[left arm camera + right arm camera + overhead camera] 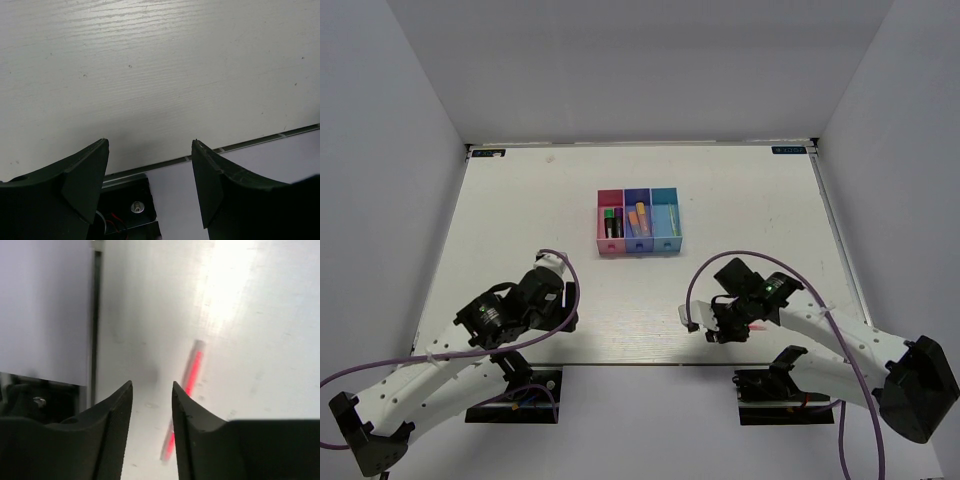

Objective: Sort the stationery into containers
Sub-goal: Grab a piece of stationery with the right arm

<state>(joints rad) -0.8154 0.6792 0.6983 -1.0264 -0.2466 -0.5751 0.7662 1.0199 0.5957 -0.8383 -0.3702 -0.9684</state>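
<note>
The three joined containers stand in a row at mid-table: pink (611, 246), dark blue-purple (639, 245), light blue (666, 244). A black marker with a green cap (609, 222) lies in the pink one, orange highlighters (638, 220) in the purple one, and a thin yellow-green stick (673, 218) in the light blue one. A thin pink-red pen (192, 371) lies on the table, blurred, behind my right gripper's (152, 385) right finger and partly hidden by it. That gripper is open with nothing between its jaws. My left gripper (150, 142) is open and empty over the table's near edge.
The table's near edge (260, 141) runs right under the left gripper, with the arm's black base mount (132, 205) below it. In the right wrist view the near table edge (96, 315) lies left of the fingers. White walls enclose the table.
</note>
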